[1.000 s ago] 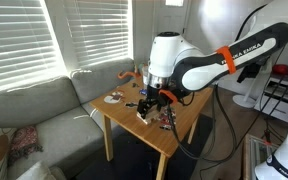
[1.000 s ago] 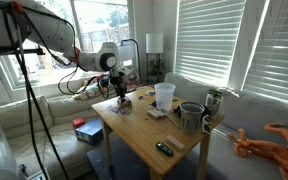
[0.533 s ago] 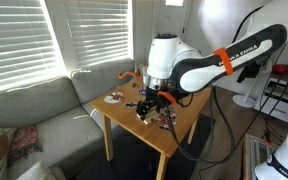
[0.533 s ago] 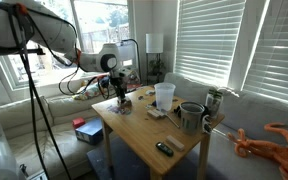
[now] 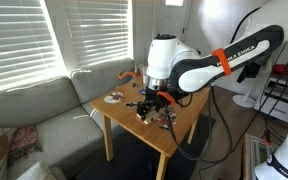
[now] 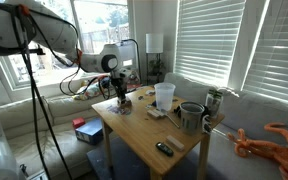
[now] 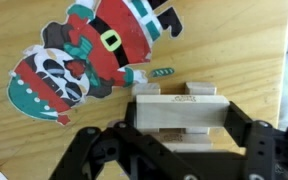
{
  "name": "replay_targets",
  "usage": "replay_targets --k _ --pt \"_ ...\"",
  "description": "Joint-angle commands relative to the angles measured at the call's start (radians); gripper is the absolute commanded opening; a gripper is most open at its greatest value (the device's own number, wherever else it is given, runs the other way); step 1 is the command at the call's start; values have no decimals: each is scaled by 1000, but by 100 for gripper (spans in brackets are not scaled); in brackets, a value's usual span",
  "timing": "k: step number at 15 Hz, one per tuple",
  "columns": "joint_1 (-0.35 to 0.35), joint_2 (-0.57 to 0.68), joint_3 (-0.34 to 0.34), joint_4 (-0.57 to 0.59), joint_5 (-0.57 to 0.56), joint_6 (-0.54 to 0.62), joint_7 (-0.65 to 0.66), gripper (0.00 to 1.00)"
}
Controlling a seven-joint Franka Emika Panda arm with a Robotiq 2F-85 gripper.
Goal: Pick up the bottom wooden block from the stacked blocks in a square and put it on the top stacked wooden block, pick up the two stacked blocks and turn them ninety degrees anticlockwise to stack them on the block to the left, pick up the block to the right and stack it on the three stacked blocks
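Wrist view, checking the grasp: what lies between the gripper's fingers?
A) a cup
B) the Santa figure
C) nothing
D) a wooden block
D: a pale block fills the gap between the fingers of the gripper; the Santa figure lies off to the side.

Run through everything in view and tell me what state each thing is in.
gripper: lowered to the table, seemingly shut on the wooden blocks.
wooden blocks: stacked, sitting between the gripper's sides.
Santa cutout: lying flat beside the blocks.
clear cup: upright.
metal mug: upright.
blinds: lowered.
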State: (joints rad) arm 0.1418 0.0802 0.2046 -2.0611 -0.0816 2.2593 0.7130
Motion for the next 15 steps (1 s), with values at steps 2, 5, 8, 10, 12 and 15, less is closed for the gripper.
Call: replay_targets --k 2,5,8,10,12,15 --pt "26 -16 -21 11 -6 -33 30 60" --pt "26 -47 -24 1 -15 -38 34 60" --pt "19 -72 -28 -6 -15 -36 33 60" --pt "13 -82 -31 -6 -18 -34 28 60" --pt "8 -78 -37 4 -21 -32 18 60" --pt "5 -58 -46 22 -30 -29 2 60"
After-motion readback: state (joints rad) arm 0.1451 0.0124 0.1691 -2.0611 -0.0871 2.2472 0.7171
